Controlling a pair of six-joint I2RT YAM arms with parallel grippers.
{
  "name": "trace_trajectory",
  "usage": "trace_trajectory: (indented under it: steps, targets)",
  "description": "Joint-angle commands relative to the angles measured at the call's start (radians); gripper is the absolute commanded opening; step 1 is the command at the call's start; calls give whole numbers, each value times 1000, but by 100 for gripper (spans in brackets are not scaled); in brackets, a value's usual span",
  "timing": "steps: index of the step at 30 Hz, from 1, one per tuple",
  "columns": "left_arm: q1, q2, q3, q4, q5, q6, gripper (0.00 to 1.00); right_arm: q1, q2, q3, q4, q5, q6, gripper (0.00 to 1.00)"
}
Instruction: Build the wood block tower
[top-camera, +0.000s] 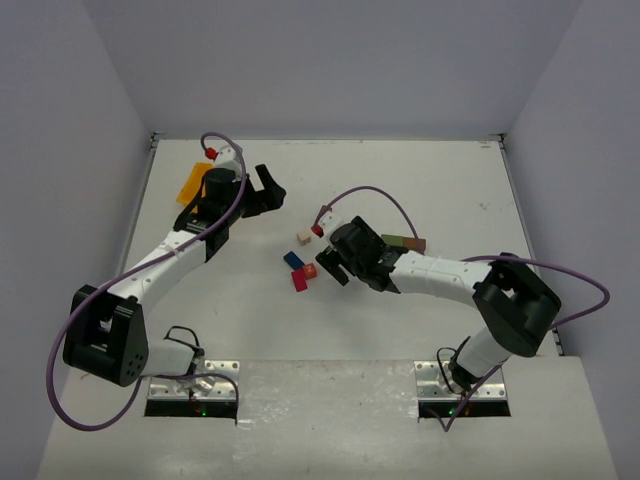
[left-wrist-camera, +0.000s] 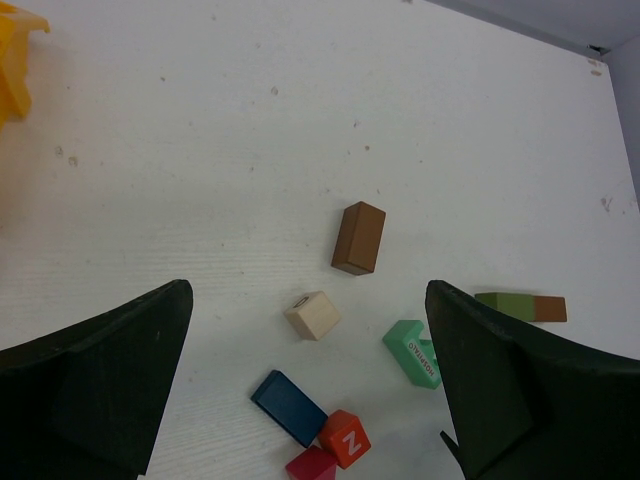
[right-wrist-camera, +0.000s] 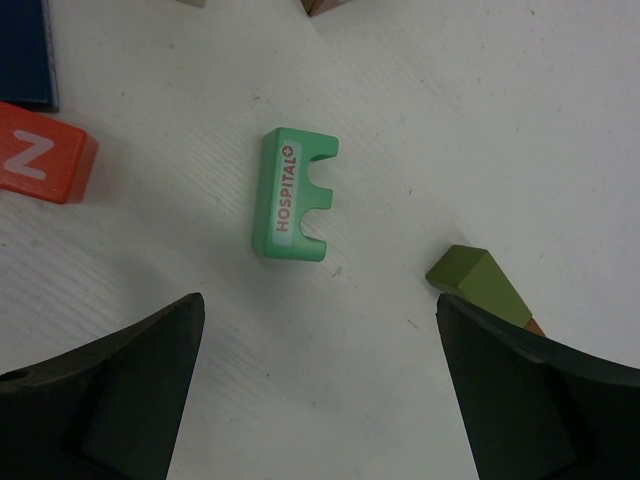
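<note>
At the bottom of the top view, the left arm (top-camera: 160, 262) and the right arm (top-camera: 440, 275) stretch up from their bases over the white table (top-camera: 420, 180). The right gripper (top-camera: 331, 266) hangs low in the middle of the frame. Its fingers (right-wrist-camera: 110, 390) are spread wide with nothing between them (its own camera shows them on either side of bare tabletop).

Just ahead of it, at the centre of the right wrist view, the green block (right-wrist-camera: 290, 195) lies flat. It is notched on one edge, lettered HOSPITAL, and touches neither finger. Left of that gripper in the top view sit the red block (top-camera: 299, 283), the orange block (top-camera: 309, 271) and the blue block (top-camera: 293, 259), the orange one nearest, bunched close together. The orange one carries a white Z.

To the right, beside the right arm, the olive-and-brown bar (top-camera: 405, 242) lies on its side. A little higher in the frame is the tan cube (top-camera: 304, 237), apart from the bunch. Above it in the left wrist view the brown block (left-wrist-camera: 358, 237) lies alone. Every piece rests singly on the table.

Farther up and to the left, the left gripper (top-camera: 268, 188) hovers over the table, its fingers (left-wrist-camera: 110, 380) released, wide and holding nothing. At the upper left, behind the left arm, sits the yellow tray (top-camera: 193, 180), well apart from the pieces.
</note>
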Motion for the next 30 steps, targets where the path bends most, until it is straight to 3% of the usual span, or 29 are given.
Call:
trace_trajectory:
  steps: [1, 30]
  targets:
    - [13, -17, -9, 60, 9, -3, 100, 4, 5, 14, 77, 6, 26, 99]
    - [13, 27, 8, 65, 36, 8, 100, 0, -83, -59, 97, -20, 57, 99]
